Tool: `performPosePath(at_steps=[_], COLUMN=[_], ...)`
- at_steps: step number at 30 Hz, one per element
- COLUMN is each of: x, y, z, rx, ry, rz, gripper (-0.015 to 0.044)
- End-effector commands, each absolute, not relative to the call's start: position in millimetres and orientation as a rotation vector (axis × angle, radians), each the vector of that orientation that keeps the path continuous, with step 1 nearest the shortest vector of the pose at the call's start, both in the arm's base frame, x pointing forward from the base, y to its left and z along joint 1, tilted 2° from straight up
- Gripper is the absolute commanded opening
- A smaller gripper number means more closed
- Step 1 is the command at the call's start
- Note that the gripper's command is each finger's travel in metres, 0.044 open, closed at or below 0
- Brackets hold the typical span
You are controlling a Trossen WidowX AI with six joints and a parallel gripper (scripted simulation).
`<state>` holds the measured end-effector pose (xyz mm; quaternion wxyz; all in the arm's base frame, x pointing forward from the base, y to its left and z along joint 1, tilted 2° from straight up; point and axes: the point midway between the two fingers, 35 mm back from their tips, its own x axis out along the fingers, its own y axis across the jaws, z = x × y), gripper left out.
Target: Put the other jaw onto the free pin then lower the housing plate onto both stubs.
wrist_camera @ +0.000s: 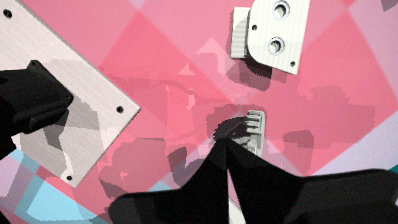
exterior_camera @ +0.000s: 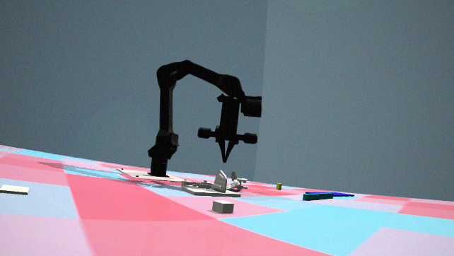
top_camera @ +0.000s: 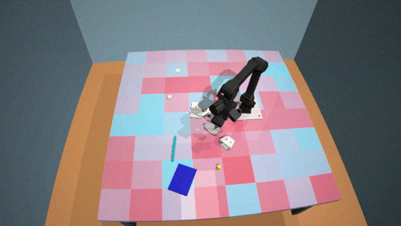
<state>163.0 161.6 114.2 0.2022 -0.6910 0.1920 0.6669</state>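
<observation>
From the top view, you have one jaw apparently on its pin at the pale base [top_camera: 195,115] [exterior_camera: 216,193], left of your arm's mounting plate [top_camera: 256,115] [exterior_camera: 141,175] [wrist_camera: 95,135] and well in from the left edge of the worktop [top_camera: 150,203] [exterior_camera: 318,230] [wrist_camera: 165,60]. The loose jaw [top_camera: 212,128] [wrist_camera: 255,125] lies off the base, toward the near edge. Your housing plate [top_camera: 227,142] [wrist_camera: 272,37] sits beyond it, nearer that edge, so meshing the teeth, closing the housing and moving away all remain. Your arm reaches in from the far right corner's side, bent at the elbow.

In the exterior view, your gripper [top_camera: 225,115] [exterior_camera: 224,161] [wrist_camera: 223,143] points straight down above the work, its fingertips together, holding nothing and touching no part. Pale parts [exterior_camera: 237,183] overlap behind the base; you cannot tell them apart here.

At the wrist, your closed fingers partly hide the loose jaw, its teeth showing beside the tips. The housing plate, two holes upward, lies apart from it, seemingly tilted. Worktop edges are out of shot.
</observation>
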Motion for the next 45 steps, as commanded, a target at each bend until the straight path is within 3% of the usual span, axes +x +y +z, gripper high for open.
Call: performPosePath(at_steps=[1, 45], x=[162, 164], y=[160, 160], z=[113, 53], rx=[-1.946, -1.946], ry=[0.525, 0.525], rz=[1.876, 1.877], gripper=[0.0, 0.0])
